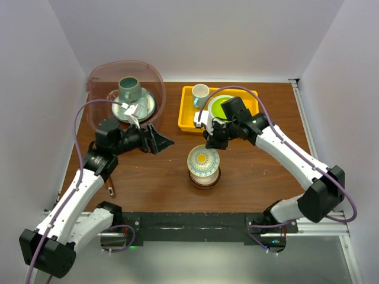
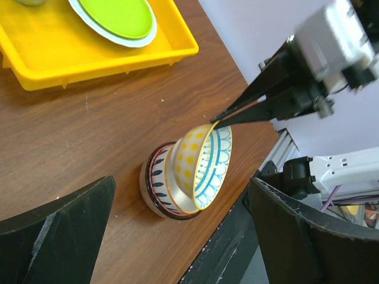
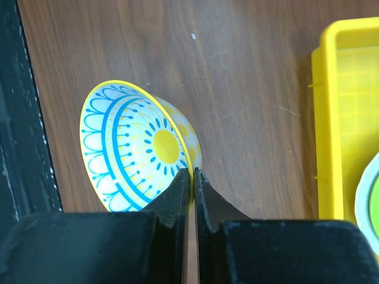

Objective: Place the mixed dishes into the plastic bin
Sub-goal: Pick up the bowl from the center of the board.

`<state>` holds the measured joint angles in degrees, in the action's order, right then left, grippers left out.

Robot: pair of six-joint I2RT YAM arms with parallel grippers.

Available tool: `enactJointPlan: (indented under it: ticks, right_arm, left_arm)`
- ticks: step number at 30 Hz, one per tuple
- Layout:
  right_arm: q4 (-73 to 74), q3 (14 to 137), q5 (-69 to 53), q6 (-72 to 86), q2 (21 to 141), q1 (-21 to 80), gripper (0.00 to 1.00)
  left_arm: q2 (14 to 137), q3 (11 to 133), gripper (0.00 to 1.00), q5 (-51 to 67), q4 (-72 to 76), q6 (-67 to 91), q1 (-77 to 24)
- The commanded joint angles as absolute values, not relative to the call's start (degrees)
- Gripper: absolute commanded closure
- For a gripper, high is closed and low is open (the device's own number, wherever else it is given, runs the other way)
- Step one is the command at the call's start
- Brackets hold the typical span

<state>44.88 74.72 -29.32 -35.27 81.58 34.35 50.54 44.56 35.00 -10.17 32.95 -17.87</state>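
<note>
Glazed bowl pinched by its rim, bin waiting at the far left of the desk.

On the desk (image 1: 154, 183), the plastic bin (image 1: 151, 74) sits at the back left and already holds a teal mug (image 1: 129, 90) standing on plates (image 1: 151, 105). A yellow tray (image 1: 185, 121) lies just beside the bin. Nearer the middle, the patterned bowl (image 3: 130, 148) is held tipped in the air above a striped bowl (image 2: 155, 183). The right hand (image 3: 192, 173) is clamped thinly on its upper rim, one finger inside and one outside. The left hand (image 1: 161, 141) is spread wide and holds nothing, between the bin and the bowls. The bowl looks stiff, glossy and breakable, probably light but slick. A rim pinch like this could let it swing or slip, so a deeper bite on the wall would likely hold better.
</note>
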Motion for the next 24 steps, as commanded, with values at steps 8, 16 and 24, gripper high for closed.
enactJointPlan:
  ticks: [8,16,24]
  right_arm:
    - [39.29,78.92,-33.05,-24.44,80.86,30.77,1.0]
    - [37.44,79.19,-32.61,-21.45,81.83,29.88,1.0]
    - [37.18,79.19,-32.52,-19.86,82.44,29.09,1.0]
  left_arm:
    - [51.33,46.41,0.0,24.45,-7.47,31.81,-28.03]
    - [49.83,45.09,0.0,16.71,-7.38,32.96,-35.23]
    - [52.99,46.58,0.0,8.89,-9.84,32.78,-41.74]
